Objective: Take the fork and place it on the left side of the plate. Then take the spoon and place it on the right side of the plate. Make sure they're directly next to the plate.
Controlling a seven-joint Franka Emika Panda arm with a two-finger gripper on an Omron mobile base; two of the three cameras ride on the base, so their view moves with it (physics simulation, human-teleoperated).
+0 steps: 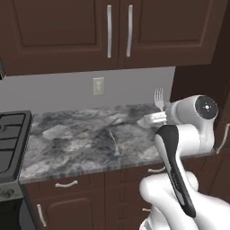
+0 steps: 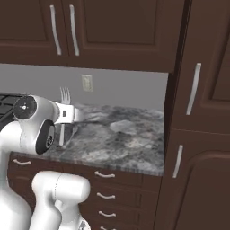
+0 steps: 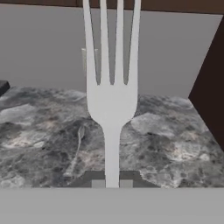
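Above the middle of the grey marbled stone countertop (image 1: 67, 143), we hold the slim silver-grey metal fork (image 3: 111, 96) upright, tines up, our two-finger gripper (image 3: 112, 183) closed tight on its handle. The slim silver-grey spoon (image 3: 78, 146) lies flat mid-counter, well short of the back wall.

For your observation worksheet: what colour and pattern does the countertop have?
The countertop is mottled grey marble with dark and pale patches, clearest in the hand view.

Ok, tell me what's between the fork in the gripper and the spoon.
Nothing: the hand view shows only bare marble counter between the upright fork and the spoon lying flat.
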